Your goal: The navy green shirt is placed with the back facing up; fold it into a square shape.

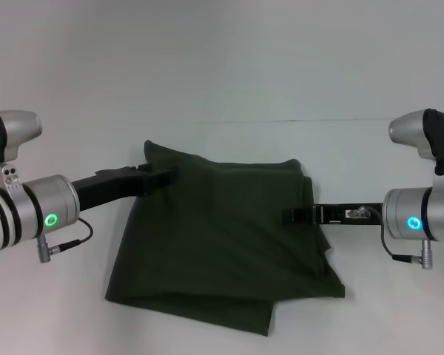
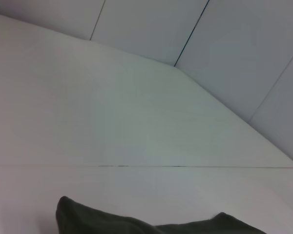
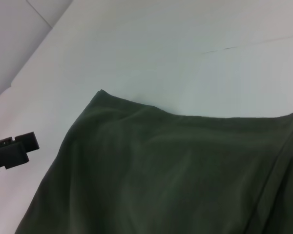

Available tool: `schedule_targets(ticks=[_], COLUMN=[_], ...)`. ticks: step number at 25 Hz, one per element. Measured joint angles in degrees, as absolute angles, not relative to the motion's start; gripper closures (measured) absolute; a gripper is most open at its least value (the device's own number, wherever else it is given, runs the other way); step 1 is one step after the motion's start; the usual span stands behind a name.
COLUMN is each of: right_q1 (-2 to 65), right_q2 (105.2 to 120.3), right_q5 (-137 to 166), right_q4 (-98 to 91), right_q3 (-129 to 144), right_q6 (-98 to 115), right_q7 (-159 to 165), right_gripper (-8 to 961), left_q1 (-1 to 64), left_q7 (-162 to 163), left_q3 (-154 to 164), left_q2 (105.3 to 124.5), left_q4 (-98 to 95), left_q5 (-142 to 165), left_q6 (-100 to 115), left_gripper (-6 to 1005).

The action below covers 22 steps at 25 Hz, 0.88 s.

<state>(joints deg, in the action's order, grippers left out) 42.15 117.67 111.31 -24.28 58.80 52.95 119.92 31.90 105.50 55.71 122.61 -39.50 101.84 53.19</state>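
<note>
Both arms are working the navy green shirt (image 1: 222, 237), lying mid-table in a rough, crooked rectangle. I'm seeing the left gripper (image 1: 163, 176) at its far-left corner and the right gripper (image 1: 296, 215) at its right edge; neither grip is readable. Squaring is remaining, I'm judging.

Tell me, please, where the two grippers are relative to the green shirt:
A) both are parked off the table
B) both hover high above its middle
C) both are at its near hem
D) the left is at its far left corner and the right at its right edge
D: in the head view the left gripper meets the navy green shirt at its far left corner, and the right gripper reaches its right edge.
</note>
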Motion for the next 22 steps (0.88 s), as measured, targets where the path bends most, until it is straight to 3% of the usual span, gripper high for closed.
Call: schedule_targets(ticks=[12,22], right_q1=[41.52,41.4], right_q2=[117.89,117.23], right_q5=[111.32,111.17], right_q4=[-24.89,-26.92], right_q3=[58.76,57.91], right_q6=[53.01,53.0], right_q7=[119.59,119.54], right_gripper=[933,924], left_q1=[31.64,31.93], left_q7=[105.1,105.01], left_q3=[55.72,55.72], left_q2=[122.61,122.68], left_q4=[-39.47,-39.11], left_q5=[101.81,101.77], left_q6=[52.85,52.47], left_gripper=[372,372])
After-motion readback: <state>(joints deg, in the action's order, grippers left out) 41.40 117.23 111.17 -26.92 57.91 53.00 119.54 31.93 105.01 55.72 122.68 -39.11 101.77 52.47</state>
